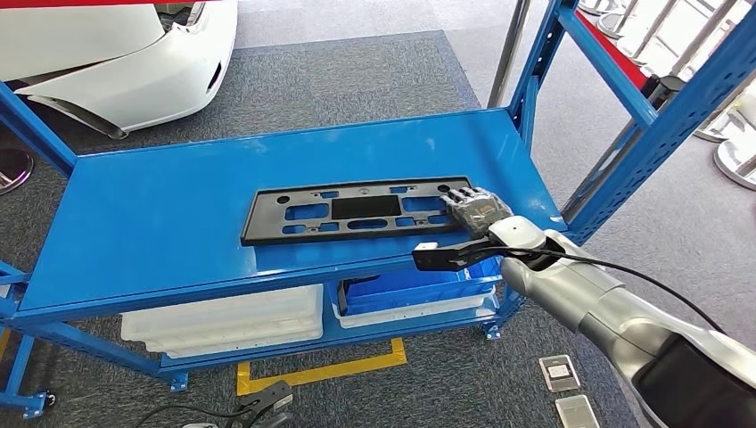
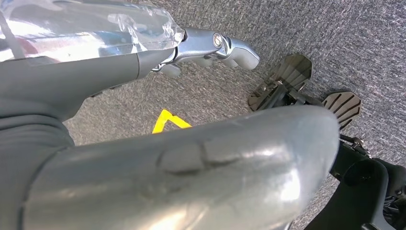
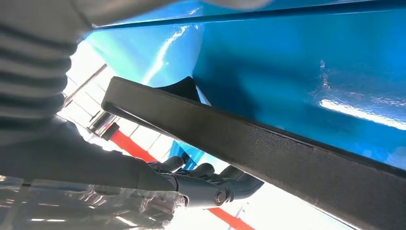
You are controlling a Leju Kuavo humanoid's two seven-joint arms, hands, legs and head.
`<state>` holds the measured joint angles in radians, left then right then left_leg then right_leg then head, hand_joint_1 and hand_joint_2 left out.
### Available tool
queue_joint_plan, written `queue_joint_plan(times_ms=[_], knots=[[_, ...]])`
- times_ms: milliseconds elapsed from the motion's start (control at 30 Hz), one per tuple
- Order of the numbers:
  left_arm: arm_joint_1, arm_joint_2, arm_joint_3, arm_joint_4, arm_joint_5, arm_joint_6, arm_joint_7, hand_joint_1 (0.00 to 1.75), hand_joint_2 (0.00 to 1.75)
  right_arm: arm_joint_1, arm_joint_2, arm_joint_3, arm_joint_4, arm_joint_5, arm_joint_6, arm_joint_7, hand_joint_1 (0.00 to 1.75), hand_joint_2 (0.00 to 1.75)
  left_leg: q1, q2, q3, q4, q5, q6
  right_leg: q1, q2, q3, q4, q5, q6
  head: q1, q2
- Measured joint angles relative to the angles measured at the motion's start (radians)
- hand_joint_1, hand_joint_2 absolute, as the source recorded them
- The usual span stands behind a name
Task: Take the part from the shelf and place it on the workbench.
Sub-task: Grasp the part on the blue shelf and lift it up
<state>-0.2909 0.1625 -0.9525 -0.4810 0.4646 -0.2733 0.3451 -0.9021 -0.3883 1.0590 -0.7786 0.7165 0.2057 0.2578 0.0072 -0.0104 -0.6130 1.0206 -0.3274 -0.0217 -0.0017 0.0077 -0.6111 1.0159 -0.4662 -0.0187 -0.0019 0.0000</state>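
At the right end of the black plastic frame (image 1: 357,210) on the blue shelf (image 1: 152,223), right hand (image 1: 477,209) fingers still open.

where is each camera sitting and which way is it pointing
Head view: high on the body, looking down at the blue shelf and the black part; the silver right arm and right hand reach to the part's end.
Left wrist view: behind the left hand, looking down at grey carpet.
Right wrist view: behind the right hand, low at the part's edge, facing the shelf.
Shared: head and right wrist views both show part, shelf and right hand.
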Motion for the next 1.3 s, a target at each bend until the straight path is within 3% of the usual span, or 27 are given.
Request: queue_joint_plan(times_ms=[500, 600, 633, 733, 1300], knots=[[0.000, 0.000, -0.001, 0.000, 0.005, -0.002, 0.033, 0.00, 0.00, 0.003, -0.012, -0.003, -0.016, 0.029, 0.002, 0.015, 0.04, 1.75, 0.000, 0.000, 0.000, 0.000, 0.000, 0.000, 0.000, 0.000, 0.000, 0.000, 0.000, 0.000, 0.000, 0.000], [0.000, 0.000, -0.001, 0.000, 0.007, -0.002, 0.036, 0.00, 0.00, 0.005, -0.016, -0.004, -0.026, 0.038, 0.002, 0.015, 0.72, 1.75, 0.000, 0.000, 0.000, 0.000, 0.000, 0.000, 0.000, 0.000, 0.000, 0.000, 0.000, 0.000, 0.000, 0.000], [0.000, 0.000, -0.002, 0.000, 0.008, -0.002, 0.037, 0.00, 0.00, 0.007, -0.017, -0.005, -0.029, 0.041, 0.002, 0.015, 1.12, 1.75, 0.000, 0.000, 0.000, 0.000, 0.000, 0.000, 0.000, 0.000, 0.000, 0.000, 0.000, 0.000, 0.000, 0.000], [0.000, 0.000, -0.002, 0.000, 0.014, -0.004, 0.041, 0.00, 0.00, 0.010, -0.019, -0.006, -0.036, 0.048, 0.003, 0.014, 1.75, 1.75, 0.000, 0.000, 0.001, 0.000, 0.000, 0.000, 0.000, 0.000, 0.000, 0.000, 0.000, 0.000, 0.000, 0.000], [0.001, 0.000, -0.003, 0.000, 0.028, -0.003, 0.036, 0.00, 0.00, 0.011, -0.021, -0.029, -0.068, 0.100, -0.028, 0.001, 1.75, 1.75, 0.000, 0.001, 0.006, 0.000, 0.000, 0.000, 0.000, 0.000, 0.006, 0.000, 0.000, 0.000, 0.000, 0.000]])
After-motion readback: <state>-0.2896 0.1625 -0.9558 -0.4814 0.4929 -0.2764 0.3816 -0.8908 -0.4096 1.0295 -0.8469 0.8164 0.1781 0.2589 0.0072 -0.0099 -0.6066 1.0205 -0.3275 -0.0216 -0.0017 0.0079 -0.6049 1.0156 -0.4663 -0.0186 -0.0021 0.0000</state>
